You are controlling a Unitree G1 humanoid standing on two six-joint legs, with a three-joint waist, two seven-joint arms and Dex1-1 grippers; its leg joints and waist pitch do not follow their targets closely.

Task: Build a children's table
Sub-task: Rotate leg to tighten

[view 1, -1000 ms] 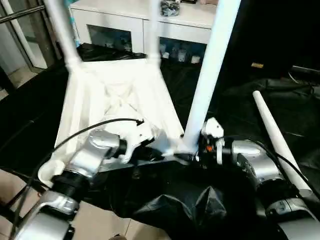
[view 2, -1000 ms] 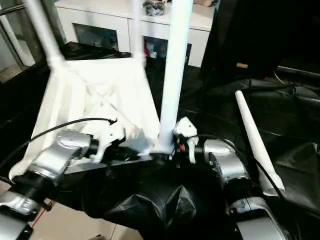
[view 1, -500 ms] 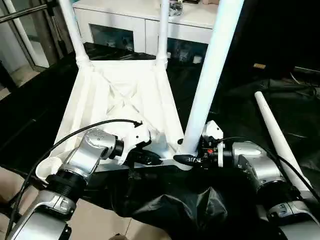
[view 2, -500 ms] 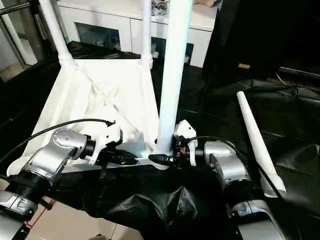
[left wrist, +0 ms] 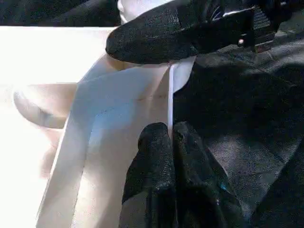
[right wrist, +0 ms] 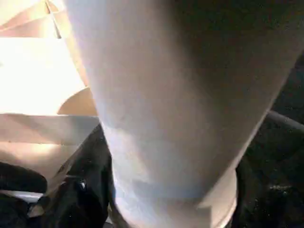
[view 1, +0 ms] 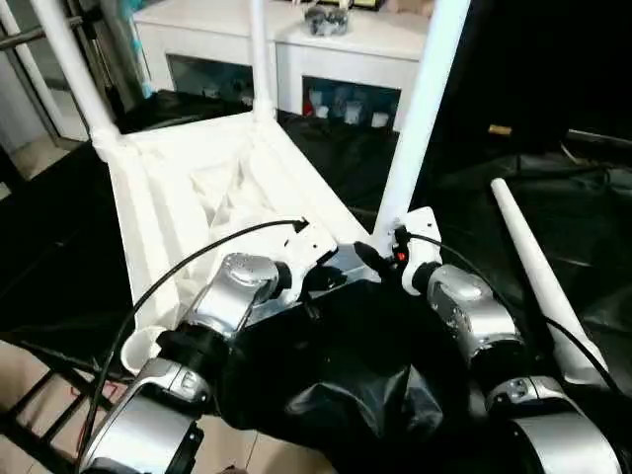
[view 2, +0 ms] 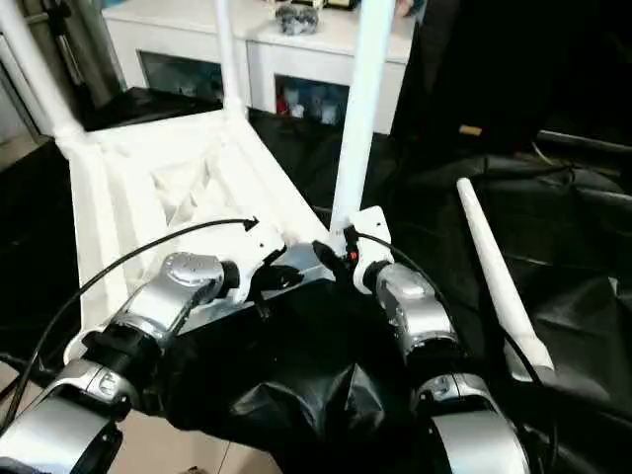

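Left hand (left wrist: pixel 172 142) pinched together at tabletop (view 1: pixel 178 197) rim; right hand (view 1: pixel 367 255) apart beside near leg (view 1: pixel 410 118).

I see the table top (view 1: pixel 197 197) as matt white plastic, its ribs smooth. The fitted leg (view 1: pixel 415 118) and the loose leg (view 1: pixel 538 272) look like smooth white tube with a faint sheen. The sheet (view 1: pixel 355 395) is crinkled, glossy black plastic. My forearms (view 1: pixel 464 311) are brushed silver metal; the left fingers (left wrist: pixel 161 166) are grainy black.
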